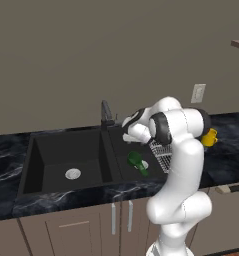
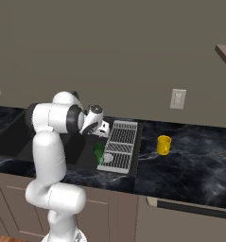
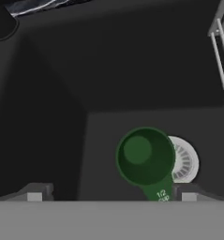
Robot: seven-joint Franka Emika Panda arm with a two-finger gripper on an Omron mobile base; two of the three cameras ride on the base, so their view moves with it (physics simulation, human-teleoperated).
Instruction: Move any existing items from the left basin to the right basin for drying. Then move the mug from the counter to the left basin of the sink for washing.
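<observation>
White lettering reading "1/2" with a smaller word beneath it, seemingly "cup", stands on the handle of the dark-green measuring cup (image 3: pixel 146 159), which lies beside the round silver drain (image 3: pixel 184 160) of the basin.

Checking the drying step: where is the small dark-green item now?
The dark-green item lies in the narrower right basin, partly over its silver drain, beside the wire rack.

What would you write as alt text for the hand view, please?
Looking down into the black right basin, a dark-green measuring cup marked half a cup rests partly over the round silver drain. The open gripper hangs above it, with a grey wire rack at the right edge.
</observation>
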